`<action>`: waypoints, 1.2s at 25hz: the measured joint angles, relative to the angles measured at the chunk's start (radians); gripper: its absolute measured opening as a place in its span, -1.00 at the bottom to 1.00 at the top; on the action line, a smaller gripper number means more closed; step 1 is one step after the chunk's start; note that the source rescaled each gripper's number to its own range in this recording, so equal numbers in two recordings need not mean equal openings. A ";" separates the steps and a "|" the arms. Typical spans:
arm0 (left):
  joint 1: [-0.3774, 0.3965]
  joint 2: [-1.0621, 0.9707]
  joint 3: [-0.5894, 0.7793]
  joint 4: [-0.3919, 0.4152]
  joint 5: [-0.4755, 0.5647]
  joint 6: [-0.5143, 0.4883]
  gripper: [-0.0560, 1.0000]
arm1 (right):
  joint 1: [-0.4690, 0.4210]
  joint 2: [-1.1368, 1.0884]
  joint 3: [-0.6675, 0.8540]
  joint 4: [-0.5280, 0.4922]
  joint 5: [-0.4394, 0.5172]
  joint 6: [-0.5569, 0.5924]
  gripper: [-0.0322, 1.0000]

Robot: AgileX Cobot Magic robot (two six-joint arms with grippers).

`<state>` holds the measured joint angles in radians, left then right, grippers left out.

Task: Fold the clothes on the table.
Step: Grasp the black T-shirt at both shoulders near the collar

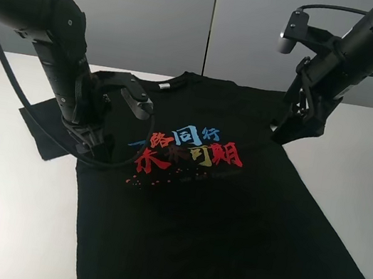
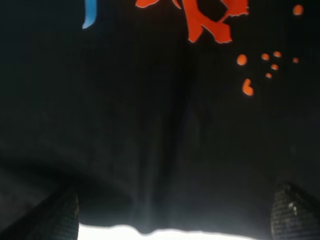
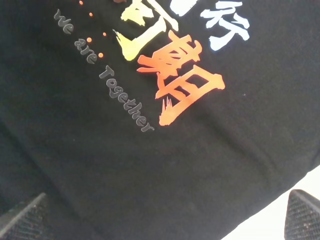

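Seen from above, we find the T-shirt (image 1: 215,224) lying flat on the table (image 1: 1,208), with its collar (image 1: 196,83) toward the far edge and one sleeve (image 1: 48,122) spread leftward. The left gripper (image 1: 93,143) stands over the shirt's left edge and the right gripper (image 1: 292,133) over its right edge. The print (image 1: 187,154) lies between them.

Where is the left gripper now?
In the exterior high view, the left gripper is on the left, over the T-shirt's edge near the red characters.
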<state>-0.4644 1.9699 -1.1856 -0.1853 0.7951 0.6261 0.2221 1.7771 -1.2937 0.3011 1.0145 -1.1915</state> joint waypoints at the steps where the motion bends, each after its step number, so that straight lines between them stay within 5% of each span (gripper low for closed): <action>1: -0.009 0.018 -0.019 0.009 0.009 -0.002 0.98 | 0.000 0.004 0.000 0.000 0.000 0.000 1.00; 18: -0.071 0.130 -0.078 0.236 0.089 -0.137 0.98 | 0.000 0.015 0.000 -0.002 -0.024 -0.028 1.00; 30: -0.073 0.157 -0.082 0.251 0.079 -0.177 0.98 | 0.000 0.040 0.000 -0.002 -0.072 -0.133 1.00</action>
<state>-0.5379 2.1269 -1.2677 0.0661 0.8737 0.4491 0.2221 1.8173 -1.2942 0.2993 0.9425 -1.3245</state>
